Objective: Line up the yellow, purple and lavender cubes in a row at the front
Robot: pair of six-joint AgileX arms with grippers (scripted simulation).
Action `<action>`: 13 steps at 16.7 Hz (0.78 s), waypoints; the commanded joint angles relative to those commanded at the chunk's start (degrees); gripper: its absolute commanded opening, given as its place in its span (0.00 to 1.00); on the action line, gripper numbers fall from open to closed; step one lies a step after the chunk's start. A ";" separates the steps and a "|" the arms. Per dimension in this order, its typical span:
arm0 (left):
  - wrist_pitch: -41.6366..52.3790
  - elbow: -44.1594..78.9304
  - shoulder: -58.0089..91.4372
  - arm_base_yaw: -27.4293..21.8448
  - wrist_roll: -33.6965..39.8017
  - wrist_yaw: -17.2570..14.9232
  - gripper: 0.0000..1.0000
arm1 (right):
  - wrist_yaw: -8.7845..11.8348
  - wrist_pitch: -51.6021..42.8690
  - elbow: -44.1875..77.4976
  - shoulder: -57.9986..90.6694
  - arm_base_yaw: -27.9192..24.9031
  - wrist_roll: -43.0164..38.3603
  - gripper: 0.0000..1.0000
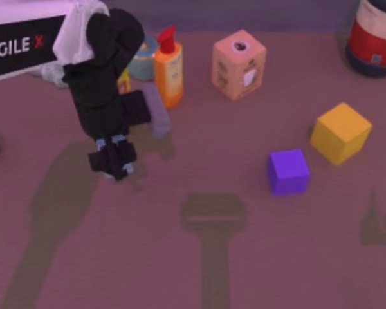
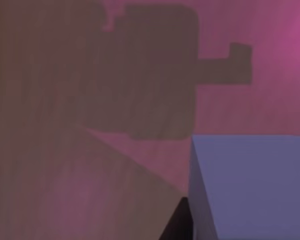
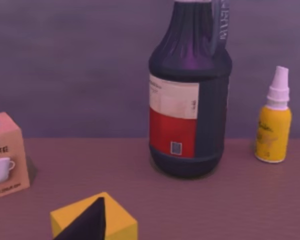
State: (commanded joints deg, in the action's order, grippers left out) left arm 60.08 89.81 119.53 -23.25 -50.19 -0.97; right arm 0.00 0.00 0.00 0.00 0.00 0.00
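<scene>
my left gripper at table's left, holding a cube | matte lavender cube held in that gripper | boxy yellow cube and purple cube close together on the right

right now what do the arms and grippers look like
Only the left arm shows in the top view: glossy black, rounded links beneath a white upper section, with a boxy black wrist block. Its left gripper has two short black fingers with the lavender cube held between them. No cables visible; the arm is marked AGILE X. The right arm shows only as a shadow on the table.
</scene>
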 joint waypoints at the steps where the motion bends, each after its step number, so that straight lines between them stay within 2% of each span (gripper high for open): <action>1: 0.90 1.90 1.07 -1.86 0.81 0.01 0.00 | 0.00 0.00 0.00 0.00 0.00 0.00 1.00; 9: 11.14 23.74 12.51 -24.97 11.13 0.03 0.00 | 0.00 0.00 0.00 0.00 0.00 0.00 1.00; 11: 12.87 27.75 14.30 -29.22 13.22 0.07 0.00 | 0.00 0.00 0.00 0.00 0.00 0.00 1.00; 13: 13.63 29.51 15.05 -30.99 14.27 0.10 0.00 | 0.00 0.00 0.00 0.00 0.00 0.00 1.00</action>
State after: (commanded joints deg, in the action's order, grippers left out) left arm 73.71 119.31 134.58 -54.24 -35.92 -0.88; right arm 0.00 0.00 0.00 0.00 0.00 0.00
